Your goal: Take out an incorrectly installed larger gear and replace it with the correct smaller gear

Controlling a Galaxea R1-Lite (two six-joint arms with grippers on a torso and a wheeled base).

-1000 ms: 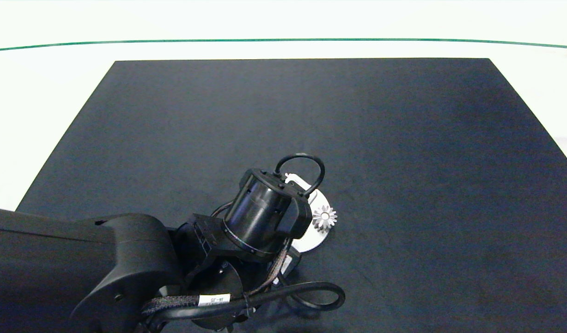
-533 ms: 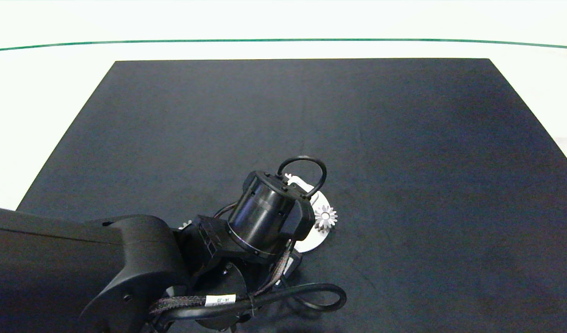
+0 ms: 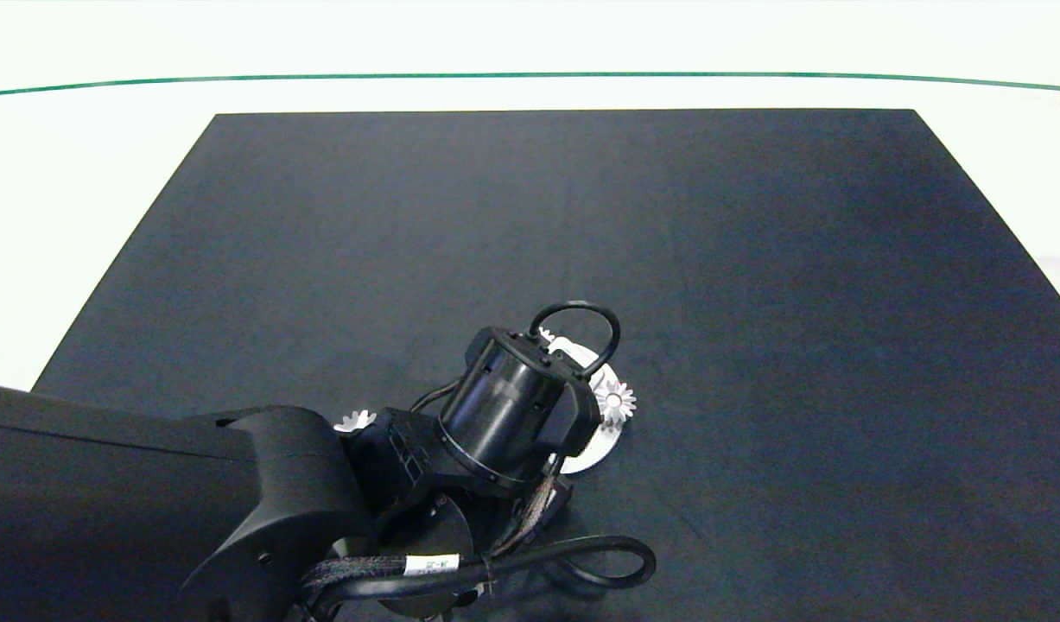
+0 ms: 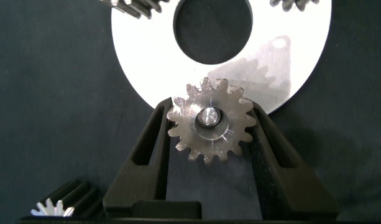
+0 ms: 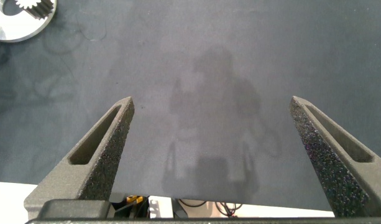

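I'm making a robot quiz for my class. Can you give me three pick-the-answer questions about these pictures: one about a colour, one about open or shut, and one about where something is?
1. What colour is the mat?
A red
B black
C yellow

2. The right gripper is:
A open, holding nothing
B shut on a gear
C shut on a cable

3. Where is the gear with the pin in its middle?
A loose in the mat's middle
B in the right gripper
C between the left gripper's fingers

Answers:
1 B: the head view shows black cloth.
2 A: its fingers stand wide apart with only mat between them.
3 C: the left wrist view shows a finger against each side of it.
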